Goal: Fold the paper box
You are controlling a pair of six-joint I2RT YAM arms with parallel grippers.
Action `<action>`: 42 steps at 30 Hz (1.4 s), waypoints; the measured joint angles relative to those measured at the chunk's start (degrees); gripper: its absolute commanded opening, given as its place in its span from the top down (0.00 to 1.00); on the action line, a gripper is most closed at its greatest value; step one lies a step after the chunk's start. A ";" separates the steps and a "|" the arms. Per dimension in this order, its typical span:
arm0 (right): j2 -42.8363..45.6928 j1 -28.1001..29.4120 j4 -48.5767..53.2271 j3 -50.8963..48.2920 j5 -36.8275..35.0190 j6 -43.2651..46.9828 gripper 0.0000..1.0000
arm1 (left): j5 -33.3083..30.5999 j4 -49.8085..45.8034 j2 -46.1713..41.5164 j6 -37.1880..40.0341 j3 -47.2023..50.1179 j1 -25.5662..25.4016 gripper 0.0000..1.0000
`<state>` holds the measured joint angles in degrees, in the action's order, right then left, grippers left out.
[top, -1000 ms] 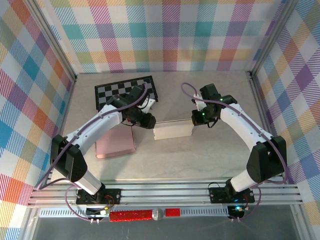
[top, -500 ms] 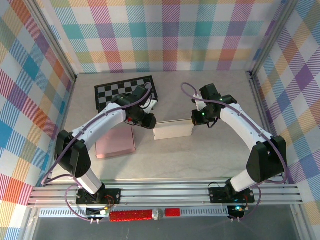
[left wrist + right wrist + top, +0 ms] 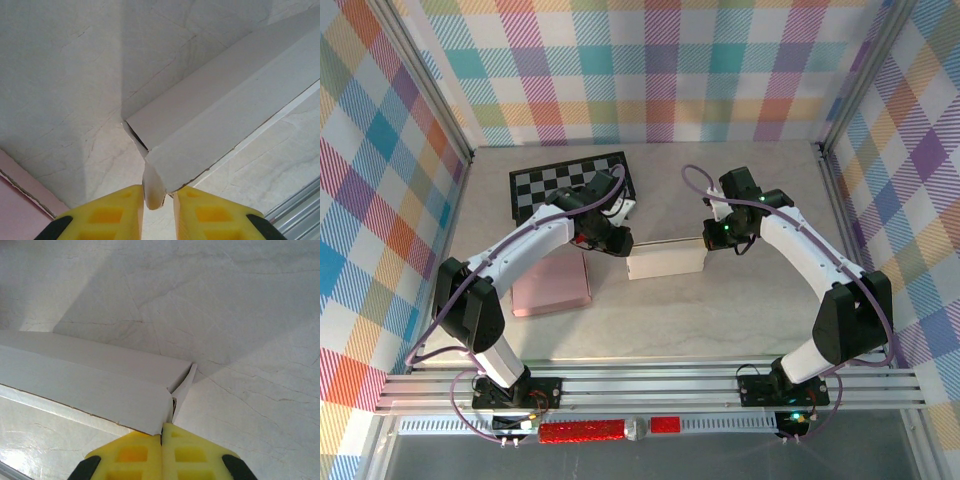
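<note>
Box look: the paper box [image 3: 666, 262] is plain off-white, long and low, with its side walls folded up and a little flap poking out at each end.
Box spot: pretty much mid-desk [image 3: 720, 320], lying left to right, right between the two hands.
Left hand: the left hand [image 3: 158, 192] is narrow, with its yellow fingers on either side of the box's left corner flap. The flap is in the gap, but it's not gripped yet.
Right hand: the right hand [image 3: 162, 432] has its fingers pressed tight together at the box's right end. The thin flap runs down into the seam, so it looks pinched.
Pink box: the shallow pink box [image 3: 551, 288] lies flat just left of the paper box without touching it, its far edge under the left arm.
Checkerboard: the checkerboard [image 3: 560, 182] sits at the far left of the desk, behind the box, and the left arm covers its near right corner.
</note>
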<state>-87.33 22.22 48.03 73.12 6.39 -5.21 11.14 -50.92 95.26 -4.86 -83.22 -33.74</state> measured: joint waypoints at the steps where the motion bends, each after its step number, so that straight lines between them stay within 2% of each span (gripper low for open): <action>1: 0.00 0.00 0.00 0.00 0.02 0.02 1.00 | -0.26 -0.02 0.00 -0.02 0.00 -0.02 0.78; 9: 0.00 0.00 0.00 0.04 0.00 0.00 1.00 | -0.33 0.00 0.00 0.09 0.00 -0.26 0.86; 18: -0.11 0.00 0.00 0.07 0.00 -0.24 1.00 | -0.26 -0.02 0.00 -0.50 -0.04 -0.50 0.89; 31: -0.11 0.48 -0.44 0.07 -1.09 -1.95 1.00 | 0.76 -0.94 0.00 -10.71 -0.20 -1.11 0.94; 42: -0.13 0.70 -0.48 0.07 -1.70 -2.16 1.00 | 1.38 -3.89 1.60 -14.88 -2.89 -1.11 0.98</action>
<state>-87.46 22.92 47.55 73.19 4.69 -7.38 12.51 -54.81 96.86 -19.75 -86.11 -34.85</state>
